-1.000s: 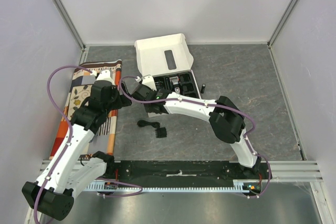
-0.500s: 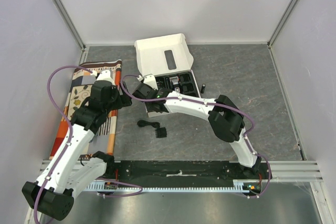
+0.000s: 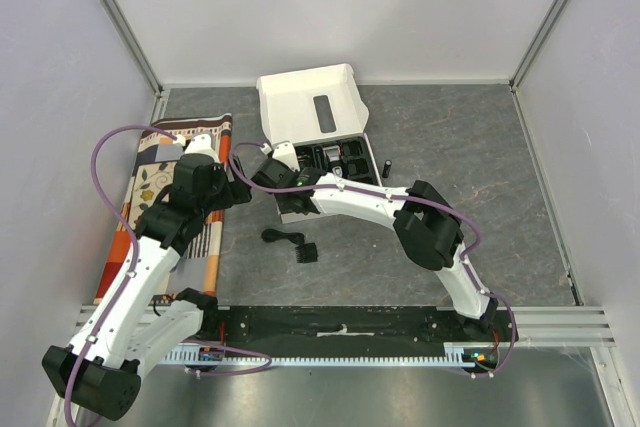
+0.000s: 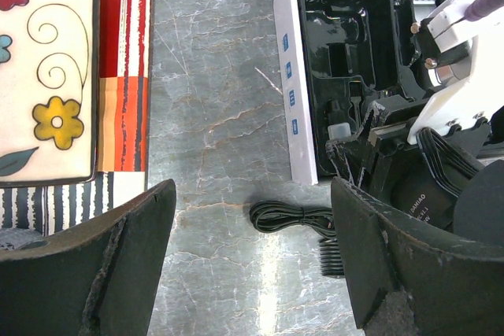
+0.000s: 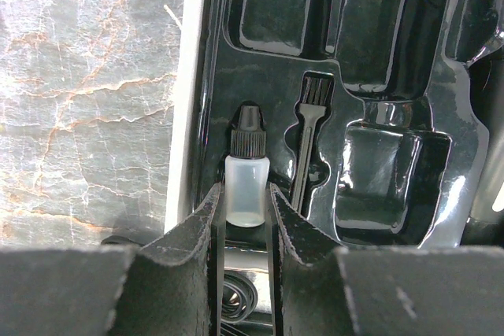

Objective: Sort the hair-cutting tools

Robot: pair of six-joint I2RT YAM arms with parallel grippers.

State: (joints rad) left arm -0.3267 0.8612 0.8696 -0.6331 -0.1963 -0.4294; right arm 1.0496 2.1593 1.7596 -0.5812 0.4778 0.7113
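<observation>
Pinching a small clear bottle [image 5: 246, 182] with a black cap, my right gripper [image 5: 245, 198] is holding narrow, one finger pressing on each side of the bottle's body. I am keeping the bottle over the long slot at the left edge of the black moulded tray [image 5: 370, 45], its cap pointing away from my wrist; whether it is sitting down in that slot I cannot tell. A thin brush [image 5: 309, 127] is lying in the next slot, just beside the bottle. My left gripper [image 4: 252, 186] is hanging wide apart and gripping nothing, hovering above the bench [image 4: 213, 76] between the patterned mat [image 4: 47, 76] and the white box [image 4: 293, 92]. The coiled black cable [image 4: 287, 216] is lying on the bench just in front of the box, with the black comb guard [image 4: 332, 253] touching or nearly touching its near end. From above, a small dark bottle [image 3: 387, 166] is standing on the bench just off the box's right side.
</observation>
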